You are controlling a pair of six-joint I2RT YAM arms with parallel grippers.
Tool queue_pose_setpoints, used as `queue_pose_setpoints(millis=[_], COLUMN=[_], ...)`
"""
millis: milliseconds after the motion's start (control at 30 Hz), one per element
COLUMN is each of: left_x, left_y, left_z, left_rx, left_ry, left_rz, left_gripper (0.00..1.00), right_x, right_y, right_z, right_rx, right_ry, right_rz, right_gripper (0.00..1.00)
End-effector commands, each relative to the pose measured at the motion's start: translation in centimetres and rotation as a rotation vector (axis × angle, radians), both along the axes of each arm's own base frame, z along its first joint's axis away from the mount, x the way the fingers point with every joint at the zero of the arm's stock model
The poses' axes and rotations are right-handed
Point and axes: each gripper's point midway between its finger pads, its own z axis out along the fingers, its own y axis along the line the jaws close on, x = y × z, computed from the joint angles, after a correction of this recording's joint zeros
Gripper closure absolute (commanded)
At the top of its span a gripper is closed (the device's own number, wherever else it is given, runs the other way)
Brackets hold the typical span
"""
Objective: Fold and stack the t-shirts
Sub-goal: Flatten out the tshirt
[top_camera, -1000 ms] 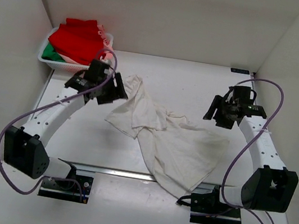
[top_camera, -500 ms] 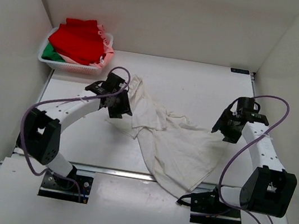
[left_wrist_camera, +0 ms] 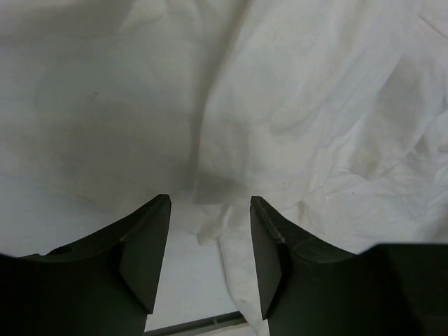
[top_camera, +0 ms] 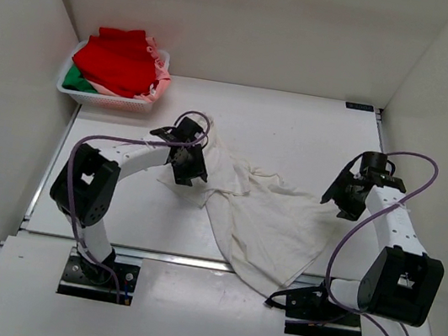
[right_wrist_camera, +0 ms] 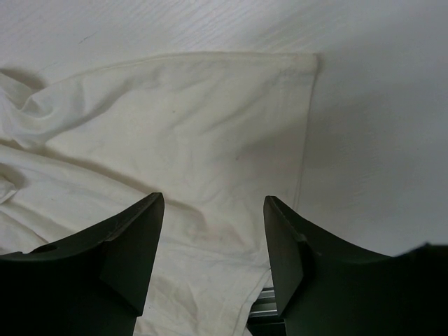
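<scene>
Wrinkled off-white shirt point(top_camera: 270, 226) lies diagonally, far-left to near-right, reaching across the tabletop's point(top_camera: 298, 129) near metal rail. Left end effector point(top_camera: 185, 167) and right end effector point(top_camera: 341, 200) hover open above it.

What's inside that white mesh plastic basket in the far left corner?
A bright red cloth shirt is heaped on top, with pale pink cloth and green cloth peeking out beside it. Whatever lies beneath them, and the basket's floor, is covered.

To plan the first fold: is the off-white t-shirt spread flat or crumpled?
Crumpled, not folded: the off-white t-shirt lies wrinkled and bunched on the table.
</scene>
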Motion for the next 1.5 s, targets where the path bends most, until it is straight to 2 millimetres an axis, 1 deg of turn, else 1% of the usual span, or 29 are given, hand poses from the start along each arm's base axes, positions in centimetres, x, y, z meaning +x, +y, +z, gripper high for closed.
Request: queue_pose_setpoints(millis=[0,133,167,233,300,367,400,433,467,500,567,633,700,733,767,833,867,933,967,1000,1033,1067,1100,1133,1167,1267,1300,1367,1467], left_x=[1.6,2.2,1.9,2.0,1.7,1.7,1.5,1.8,1.8,2.2,2.0,2.5,3.8,4.7,5.2,7.3,7.8,9.6,10.1,10.5,11.1,11.4,11.4,11.5,11.8,11.4,11.3,11.0,10.7], left_y=[-1.5,-2.3,-2.7,-2.6,-2.7,-2.4,-2.3,-2.4,-2.4,-2.2,-2.7,-3.2,-3.7,-3.7,-3.8,-3.5,-3.6,-2.4,-2.5,-1.8,-1.0,-0.9,-0.8,-0.3,-0.1,0.1,0.0,0.2,0.4], left_z=[1.0,0.2,0.0,-0.1,-0.5,-0.5,-0.5,-0.4,-0.3,-0.1,0.3,1.4,4.0,5.7,6.8,11.4,12.6,16.6,18.7,19.2,20.7,21.7,22.3,23.2,23.3,24.0,24.0,23.6,23.5], left_rx=[-0.024,-0.029,-0.027,-0.029,-0.034,-0.034,-0.037,-0.047,-0.053,-0.059,-0.09,-0.149,-0.218,-0.249,-0.275,-0.356,-0.388,-0.436,-0.457,-0.451,-0.459,-0.468,-0.476,-0.491,-0.499,-0.533,-0.539,-0.53,-0.534], left_ry=[-0.054,-0.037,-0.026,-0.02,-0.006,-0.002,0.003,-0.006,-0.002,-0.009,-0.005,-0.022,-0.069,-0.102,-0.12,-0.215,-0.231,-0.313,-0.36,-0.373,-0.404,-0.424,-0.429,-0.446,-0.45,-0.455,-0.452,-0.444,-0.438], left_rz=[-0.002,-0.004,-0.015,-0.007,-0.001,0.006,0.011,0.007,0.012,0.02,0.011,0.02,0.03,0.045,0.049,0.079,0.082,0.119,0.113,0.128,0.137,0.14,0.142,0.147,0.156,0.156,0.153,0.15,0.151], left_gripper=[0.4,0.39,0.4,0.4,0.43,0.55,0.63,0.69,0.85,1.0,1.0,1.0,1.0,1.0,1.0,1.0,1.0,1.0,1.0,1.0,1.0,1.0,1.0,1.0,1.0,1.0,1.0,1.0,1.0], right_x=[0.4,0.3,0.2,0.2,0.0,0.0,-0.1,-0.1,-0.3,-0.3,-0.1,-0.2,0.2,0.1,-0.1,-0.1,-0.4,-0.5,-0.6,-0.3,-0.3,-0.2,0.0,-0.1,0.3,1.0,1.5,2.0,2.5], right_y=[0.0,-0.3,-0.4,-0.5,-0.6,-1.1,-1.1,-0.9,-1.0,-1.1,-1.5,-1.9,-2.4,-2.8,-3.1,-3.4,-3.6,-3.7,-3.8,-3.8,-4.3,-4.6,-5.0,-5.2,-5.3,-4.9,-4.6,-4.2,-4.1], right_z=[0.8,0.9,0.9,0.8,0.7,0.5,0.6,0.6,0.3,0.3,0.5,0.4,0.7,0.7,0.7,0.7,0.3,0.3,0.0,0.0,-0.4,-0.6,-0.7,-1.2,-1.5,-2.4,-2.6,-3.4,-4.6], right_rx=[-0.002,-0.003,0.001,0.002,0.001,-0.003,-0.003,-0.001,0.008,0.008,0.0,-0.015,-0.027,-0.038,-0.053,-0.068,-0.07,-0.074,-0.072,-0.076,-0.1,-0.115,-0.13,-0.13,-0.13,-0.126,-0.122,-0.122,-0.13], right_ry=[-0.044,-0.048,-0.047,-0.044,-0.042,-0.042,-0.041,-0.046,-0.04,-0.038,-0.049,-0.046,-0.058,-0.055,-0.048,-0.047,-0.032,-0.028,-0.029,-0.034,-0.017,-0.006,-0.006,0.015,0.017,0.037,0.03,0.053,0.094], right_rz=[0.004,-0.007,-0.014,-0.014,-0.022,-0.039,-0.042,-0.038,-0.042,-0.052,-0.062,-0.068,-0.082,-0.098,-0.104,-0.109,-0.116,-0.117,-0.12,-0.11,-0.117,-0.117,-0.123,-0.125,-0.124,-0.108,-0.094,-0.075,-0.075], right_gripper=[0.44,0.44,0.43,0.43,0.44,0.44,0.44,0.44,0.44,0.44,0.44,0.44,0.44,0.44,0.44,0.44,0.44,0.44,0.44,0.44,0.44,0.43,0.43,0.42,0.4,0.35,0.32,0.32,0.29])
